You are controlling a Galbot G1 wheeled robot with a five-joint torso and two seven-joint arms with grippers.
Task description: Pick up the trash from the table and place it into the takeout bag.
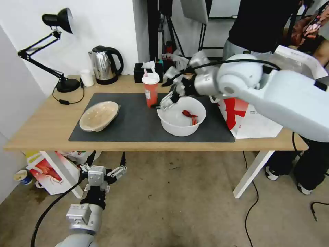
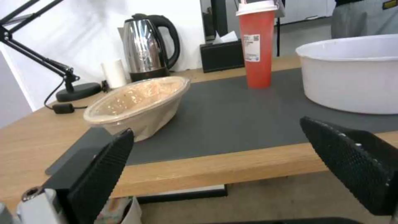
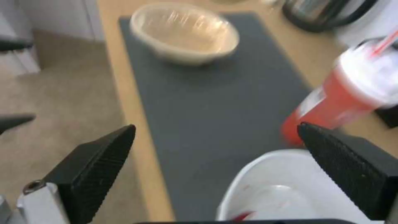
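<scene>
Just under my right gripper (image 1: pixel 164 103), over the dark-grey mat (image 1: pixel 137 123) on the table (image 1: pixel 44 127), sits the large white bowl (image 1: pixel 181 118) with red scraps (image 1: pixel 189 116) in its bottom. The gripper hangs at the bowl's far-left rim with its jaws spread wide and nothing between them; in the right wrist view the two black pads frame the mat, with the bowl's rim (image 3: pixel 265 168) below the wider pad. Immediately beyond the gripper stands the red lidded cup (image 1: pixel 150 90), straw up, close enough that I judge a careless swing would tip it. Farther off to the gripper's left lies the shallow tan bowl (image 1: pixel 99 115), upright. Behind my arm to the right, the takeout bag (image 1: pixel 250 120) stands on the table's end, partly hidden by the forearm.

My read on handling: the white bowl looks like thin disposable plastic, light and springy, so a pinch on the rim wall should hold it, though a hard squeeze may buckle it and a tilt would spill the scraps. The cup looks tall and top-heavy; I would take it mid-body. The tan bowl appears papery and soft; its raised edge offers the easiest bite.

My left gripper (image 1: pixel 102 173) idles in front of the table edge, fingers apart and empty.
</scene>
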